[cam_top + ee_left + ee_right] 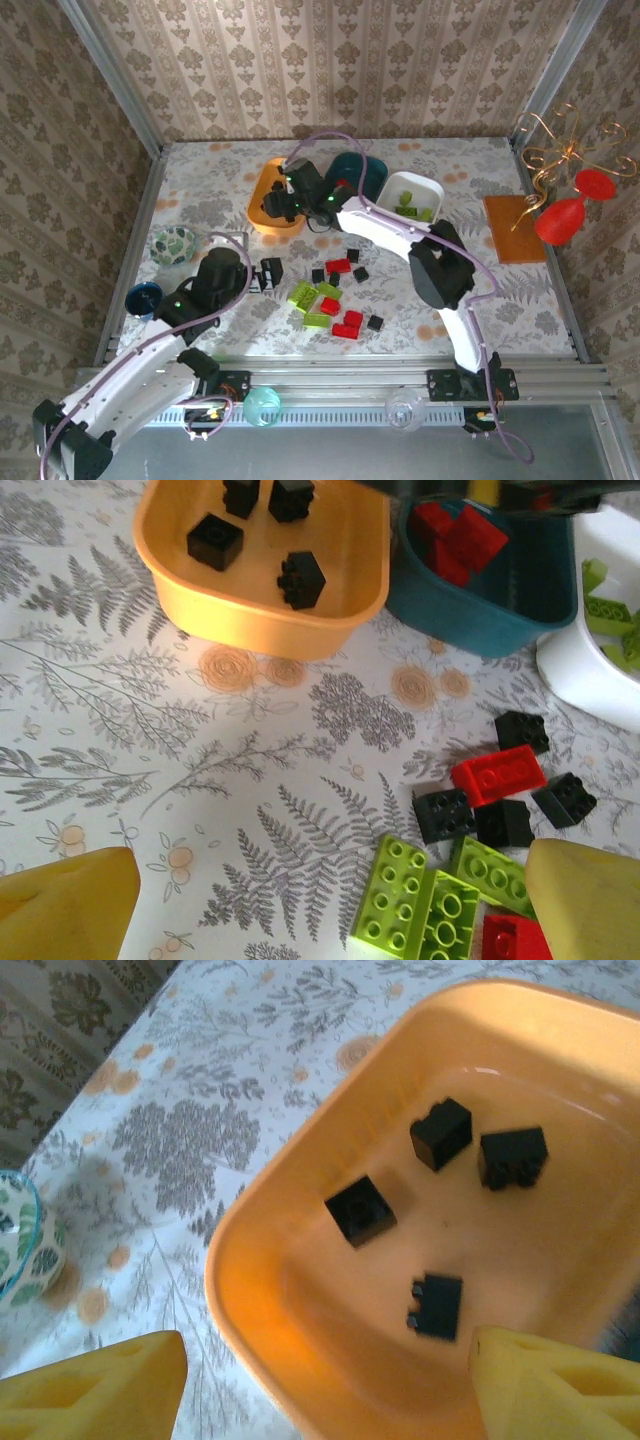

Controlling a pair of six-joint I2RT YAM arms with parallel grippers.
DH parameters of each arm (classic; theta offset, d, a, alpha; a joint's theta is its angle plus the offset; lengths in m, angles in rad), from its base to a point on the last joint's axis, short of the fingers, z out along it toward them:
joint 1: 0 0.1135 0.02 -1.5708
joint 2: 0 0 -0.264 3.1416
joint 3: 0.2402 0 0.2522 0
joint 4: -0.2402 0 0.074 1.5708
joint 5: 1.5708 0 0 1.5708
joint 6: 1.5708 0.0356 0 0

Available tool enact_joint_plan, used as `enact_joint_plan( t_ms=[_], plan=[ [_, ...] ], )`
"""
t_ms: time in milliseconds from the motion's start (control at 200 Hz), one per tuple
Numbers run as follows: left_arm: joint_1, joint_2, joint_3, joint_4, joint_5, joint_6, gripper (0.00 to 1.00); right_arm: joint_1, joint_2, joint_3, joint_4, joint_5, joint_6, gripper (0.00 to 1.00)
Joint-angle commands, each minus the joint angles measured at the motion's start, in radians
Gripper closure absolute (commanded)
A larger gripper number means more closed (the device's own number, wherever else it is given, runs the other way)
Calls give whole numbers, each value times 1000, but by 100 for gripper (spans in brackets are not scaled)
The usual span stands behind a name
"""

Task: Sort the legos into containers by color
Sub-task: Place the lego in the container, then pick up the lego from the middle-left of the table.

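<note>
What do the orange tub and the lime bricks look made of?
Orange tub: looks like smooth, slightly glossy plastic, with soft highlights along its rounded rim and wall. Lime bricks: likely hard moulded plastic with a shiny, perhaps slightly translucent finish and crisp round studs.

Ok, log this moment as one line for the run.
right end effector: open over orange tub, empty | orange tub: four black bricks inside | left end effector: open, near loose bricks

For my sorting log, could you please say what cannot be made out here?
Top view: the right arm hides much of the orange tub.
Left wrist view: the frame edges cut off the teal tub and white tub.
Right wrist view: the lowest black brick is blurred.
</note>
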Motion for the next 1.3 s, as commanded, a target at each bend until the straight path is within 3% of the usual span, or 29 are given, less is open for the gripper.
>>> enact_joint_plan(
  t_ms=[0,290,510,720,885,1295],
  plan=[
    [-17,70,37,-1,75,21,2,1,-176,-150,90,26,29,24],
    [-173,395,80,73,136,62,9,-1,-494,-589,133,55,75,23],
    [-198,552,100,95,150,71,15,-4,-660,-787,128,88,100,22],
    [-228,641,124,119,157,87,17,-14,-755,-856,124,113,109,21],
    [-284,666,155,61,78,100,30,-28,-771,-873,120,114,113,21],
    [-344,756,199,36,-8,136,48,-44,-813,-890,120,109,115,21]
  ],
)
